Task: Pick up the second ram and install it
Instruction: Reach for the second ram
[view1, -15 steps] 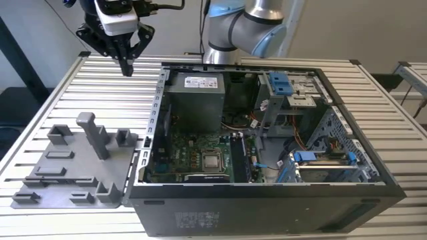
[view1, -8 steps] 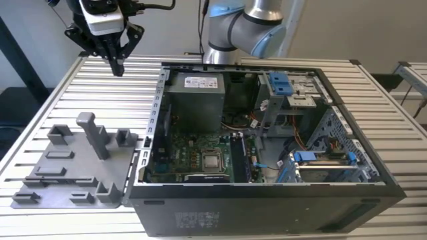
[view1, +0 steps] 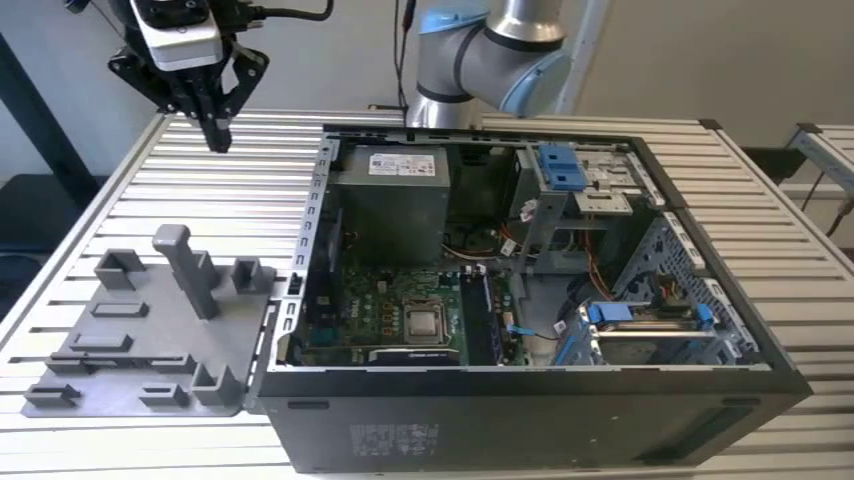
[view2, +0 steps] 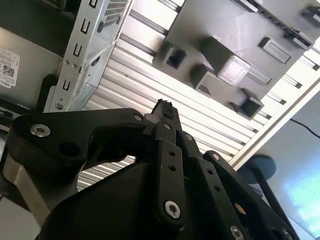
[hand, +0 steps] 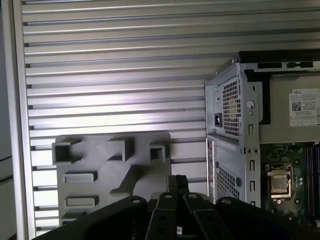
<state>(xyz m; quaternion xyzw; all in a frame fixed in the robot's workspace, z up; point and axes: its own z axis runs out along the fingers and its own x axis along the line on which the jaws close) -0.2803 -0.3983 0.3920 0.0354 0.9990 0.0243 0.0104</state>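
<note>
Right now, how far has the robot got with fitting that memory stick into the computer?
Done: nothing yet; the gray fixture still holds a stick, so pickup is still to come. In hand: nothing; the gripper hangs shut above the table, outside the computer case. Left: both pickup and fitting into the memory slots beside the processor.

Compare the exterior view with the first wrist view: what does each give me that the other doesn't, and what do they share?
Exterior view: the arm's grey-and-blue joint, the blue-tabbed drive bays inside the open computer case, and the hand's place beyond the case's far corner on the exterior view's left.
First wrist view: the outer face of the case's perforated rear panel.
Both: the hand, shut, above the slatted table; the grey fixture tray; the processor socket.
</note>
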